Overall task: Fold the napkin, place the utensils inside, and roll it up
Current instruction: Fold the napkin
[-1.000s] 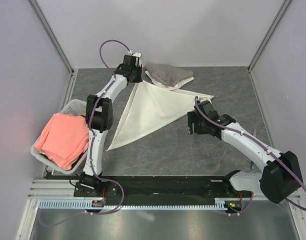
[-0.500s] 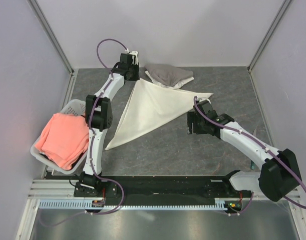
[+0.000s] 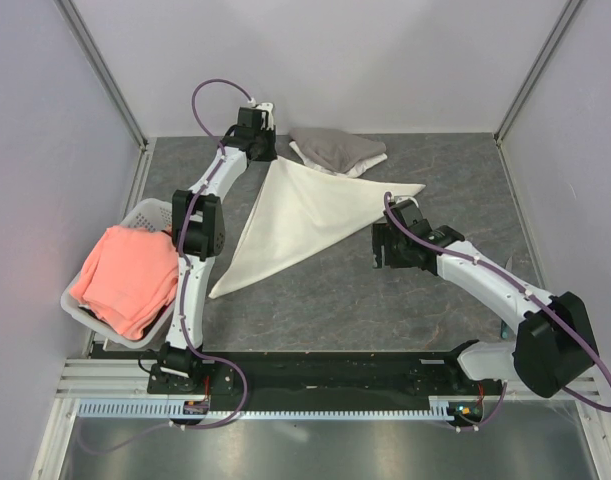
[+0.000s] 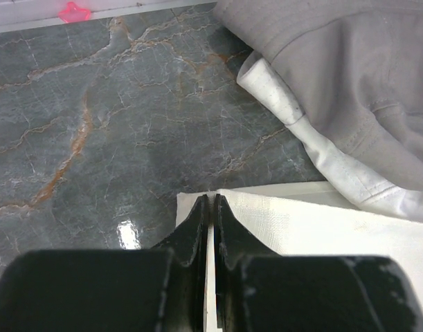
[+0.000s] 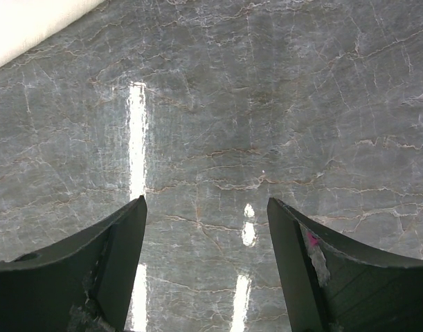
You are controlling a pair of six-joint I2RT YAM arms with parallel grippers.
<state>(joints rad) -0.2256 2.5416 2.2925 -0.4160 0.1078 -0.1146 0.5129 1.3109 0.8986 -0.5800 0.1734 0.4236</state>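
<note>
Cream cloth, the napkin [image 3: 300, 215], is lying mid-table folded into a triangle, its near tip pointing left. It is looking thin, light and limp, likely sagging if lifted, so corners and edges are offering the best hold. The right gripper [image 3: 376, 246] is hovering, jaws spread, over bare table [image 3: 385, 310] just right of it. At the napkin's far corner the left gripper [image 4: 211, 199] is pressing its fingers together; whether cloth is caught between them is unclear. The grey marbled surface is shining slickly. A basket [image 3: 145, 212] of pink cloth [image 3: 125, 280] is sitting near left, a grey-and-white heap [image 3: 335, 148] far, and pale walls [image 3: 385, 60] are closing round.
</note>
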